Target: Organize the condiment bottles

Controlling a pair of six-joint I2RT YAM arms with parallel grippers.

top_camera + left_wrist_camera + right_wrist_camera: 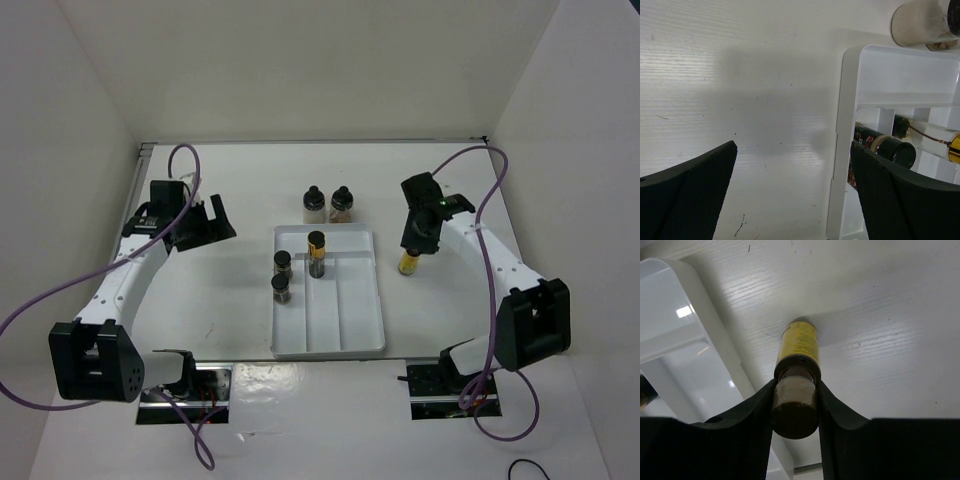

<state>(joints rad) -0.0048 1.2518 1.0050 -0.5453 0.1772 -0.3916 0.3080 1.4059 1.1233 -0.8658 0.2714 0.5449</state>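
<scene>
We see the right gripper (pixel 795 407) pinching the cork-topped yellow bottle (pixel 799 345) at its neck, with one black finger (pixel 757 420) pressed against each side of the cork. From above, that bottle is upright just right of the white divided tray (pixel 350 330), outside its rim. We cannot tell whether its base rests on the table (pixel 220 310) or hangs just clear of it. The left gripper (pixel 205 225) hovers over bare table well to the left of the tray, jaws spread wide with nothing between them. In its wrist view we find the tray's left wall just beside the right-hand finger. Inside the tray, we count two jars in the left compartment toward its far end: a short dark jar (pixel 283 263) and, just nearer the arm bases, a second short dark jar (pixel 281 288). Both are upright with black caps. The black-capped yellow bottle (pixel 316 254) stands upright at the far end of the middle compartment, just right of the first dark jar. We see nothing in the right compartment. Beyond the tray's far edge, on the table, the clear jar with white contents (pixel 314 205) and the clear jar with pinkish-brown contents (pixel 342 204) stand side by side, both black-capped, the white one on the left.
</scene>
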